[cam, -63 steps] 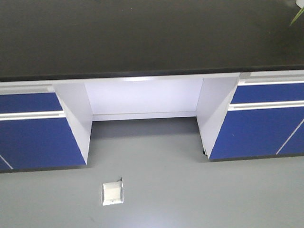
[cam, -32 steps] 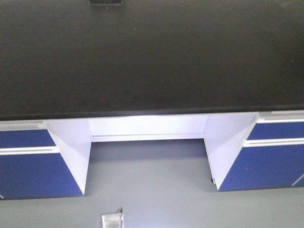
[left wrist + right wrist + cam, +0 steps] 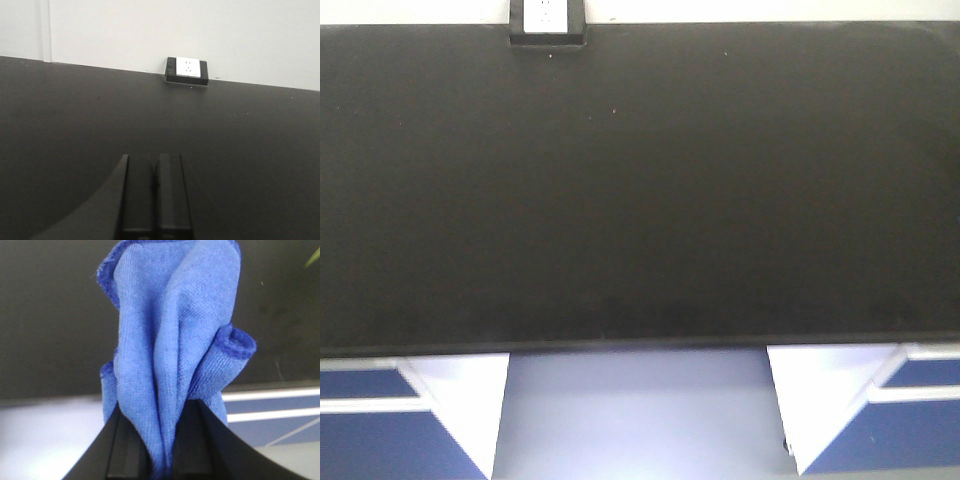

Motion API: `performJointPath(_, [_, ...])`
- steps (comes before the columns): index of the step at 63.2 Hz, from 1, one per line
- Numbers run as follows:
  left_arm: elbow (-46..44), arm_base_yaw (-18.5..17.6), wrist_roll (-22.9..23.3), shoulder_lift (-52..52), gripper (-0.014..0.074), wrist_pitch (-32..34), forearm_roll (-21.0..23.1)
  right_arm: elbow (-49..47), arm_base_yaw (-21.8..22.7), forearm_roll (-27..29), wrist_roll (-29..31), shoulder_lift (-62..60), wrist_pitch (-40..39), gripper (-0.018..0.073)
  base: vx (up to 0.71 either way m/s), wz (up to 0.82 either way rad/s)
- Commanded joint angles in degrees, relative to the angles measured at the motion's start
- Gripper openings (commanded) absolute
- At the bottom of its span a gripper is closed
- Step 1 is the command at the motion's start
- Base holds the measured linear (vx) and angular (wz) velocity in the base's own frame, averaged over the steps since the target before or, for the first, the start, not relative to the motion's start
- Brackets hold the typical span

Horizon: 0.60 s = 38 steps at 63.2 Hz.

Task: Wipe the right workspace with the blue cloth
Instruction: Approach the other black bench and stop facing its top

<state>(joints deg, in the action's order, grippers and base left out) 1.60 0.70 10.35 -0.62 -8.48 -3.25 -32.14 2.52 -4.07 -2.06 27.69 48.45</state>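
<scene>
The blue cloth [image 3: 170,345] hangs bunched in folds out of my right gripper [image 3: 159,412], which is shut on it; behind it lie the black countertop and its front edge. The right workspace [image 3: 640,190] is a wide matte black countertop that fills the front view, with neither arm in that view. My left gripper [image 3: 156,165] is shut with nothing between its fingers, hovering over the same black countertop [image 3: 240,140] and pointing toward the back wall.
A small black box with a white socket face [image 3: 547,22] stands at the back edge against the white wall [image 3: 190,72]. Blue cabinet fronts [image 3: 880,440] and a white knee recess [image 3: 630,415] lie below the front edge.
The front view has closed in on the counter: the countertop now fills most of the frame, the socket box has come into sight at the top, and the floor plate has dropped out of view.
</scene>
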Motion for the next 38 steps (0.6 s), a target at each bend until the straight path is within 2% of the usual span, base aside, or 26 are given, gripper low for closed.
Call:
performJointPath(1, [1.76,-0.26,0.49,-0.90,-0.0006,4.68,0.36,-1.62,-0.01,-0.42,0.32,0.23,-3.92,-0.0001,0.26,0.03])
performJointPath(38, [1.76,-0.26,0.49,-0.90,-0.0006,4.68,0.36,-1.62,-0.01,-0.42,0.32,0.23,-3.92,-0.0001,0.16,0.03])
